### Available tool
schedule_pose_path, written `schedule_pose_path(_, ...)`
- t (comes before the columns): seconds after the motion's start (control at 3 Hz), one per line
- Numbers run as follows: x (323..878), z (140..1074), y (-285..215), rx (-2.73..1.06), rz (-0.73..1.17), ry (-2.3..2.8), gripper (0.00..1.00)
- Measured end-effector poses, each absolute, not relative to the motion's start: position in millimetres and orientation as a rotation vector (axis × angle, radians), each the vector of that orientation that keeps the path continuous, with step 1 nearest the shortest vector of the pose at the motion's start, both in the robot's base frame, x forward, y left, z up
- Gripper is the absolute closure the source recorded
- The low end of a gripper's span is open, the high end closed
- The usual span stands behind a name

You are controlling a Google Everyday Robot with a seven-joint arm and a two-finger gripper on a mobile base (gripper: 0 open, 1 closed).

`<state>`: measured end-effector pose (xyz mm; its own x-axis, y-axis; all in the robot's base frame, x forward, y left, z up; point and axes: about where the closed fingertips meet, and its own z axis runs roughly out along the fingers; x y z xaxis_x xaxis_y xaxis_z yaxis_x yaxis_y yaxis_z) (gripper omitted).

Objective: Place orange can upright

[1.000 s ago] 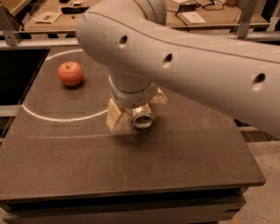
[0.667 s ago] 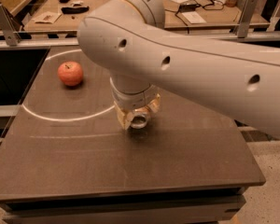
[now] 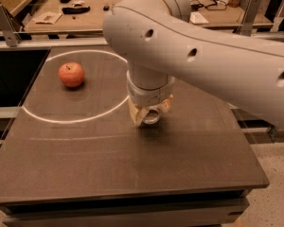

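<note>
My gripper (image 3: 149,113) hangs from the big white arm over the middle of the dark table (image 3: 132,174), close above its top. Between its tan fingers (image 3: 136,113) I see a round silver end, which I take for the end of the orange can (image 3: 152,115). The can lies sideways in the grip, its end facing the camera. The can's orange side is hidden by the fingers and the wrist. The jaws stand closed against the can on both sides.
A red apple (image 3: 71,74) sits at the back left, inside a white circle line (image 3: 61,118) drawn on the table. The table's front edge and right edge are near. Wooden desks with clutter (image 3: 75,8) stand behind a rail.
The gripper with the can has moved a little to the right and slightly farther back. The apple has not moved.
</note>
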<state>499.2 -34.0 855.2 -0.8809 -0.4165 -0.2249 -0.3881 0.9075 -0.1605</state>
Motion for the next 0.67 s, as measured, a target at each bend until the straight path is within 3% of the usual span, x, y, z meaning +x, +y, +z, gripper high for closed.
schedule_pose_path(0.33,499,873,-44,-0.64,-0.102,2.755,1.0)
schedule_pose_path(0.67,497,896,-55,-0.698,0.009,2.652,1.0)
